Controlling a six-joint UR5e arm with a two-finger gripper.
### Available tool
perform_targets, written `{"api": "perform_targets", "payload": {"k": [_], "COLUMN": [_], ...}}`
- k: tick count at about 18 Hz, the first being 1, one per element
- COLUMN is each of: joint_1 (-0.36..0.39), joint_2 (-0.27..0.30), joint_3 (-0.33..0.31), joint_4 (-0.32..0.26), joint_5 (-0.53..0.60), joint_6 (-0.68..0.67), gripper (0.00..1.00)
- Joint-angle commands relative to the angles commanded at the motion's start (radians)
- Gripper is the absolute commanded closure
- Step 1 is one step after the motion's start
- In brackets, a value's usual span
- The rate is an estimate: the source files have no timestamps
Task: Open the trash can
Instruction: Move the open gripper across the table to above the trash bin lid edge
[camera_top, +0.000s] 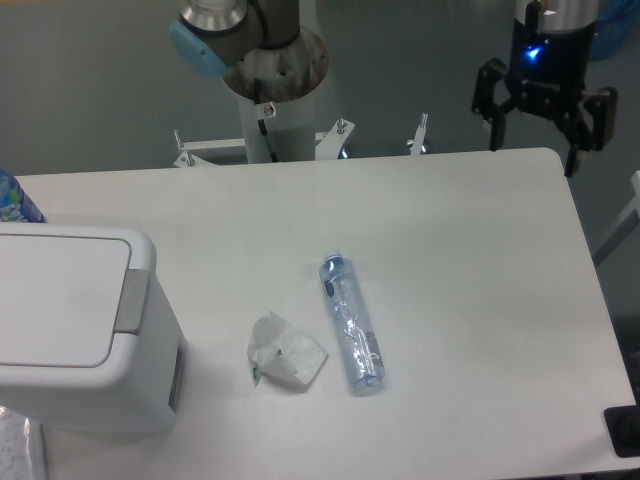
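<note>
The trash can (75, 330) is a large white boxy bin at the table's left front, its flat lid down and a grey push bar (131, 301) along the lid's right edge. My gripper (534, 148) hangs at the far right, above the table's back right corner, far from the bin. Its black fingers (495, 125) stand apart, open, with nothing between them.
A crushed clear plastic bottle (350, 322) lies mid-table, with a crumpled white tissue (286, 350) to its left. The arm's base column (275, 95) rises behind the back edge. A blue-labelled item (14, 200) peeks in at the left edge.
</note>
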Motion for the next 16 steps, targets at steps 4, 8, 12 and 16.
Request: {"api": "perform_targets", "payload": {"k": [4,8,12,16], "joint_1": [-0.003,-0.032,-0.121,-0.207], "joint_2": [0.003,-0.003,-0.009,-0.018], "joint_3": [-0.002,0.008,-0.005,-0.005], "joint_4": [0.000,0.003,0.063,0.083], "joint_5": [0.002,0.000,0.003,0.008], "joint_6": [-0.002,-0.145,-0.342,-0.507], "gripper": [0.00,0.00,0.00,0.00]}}
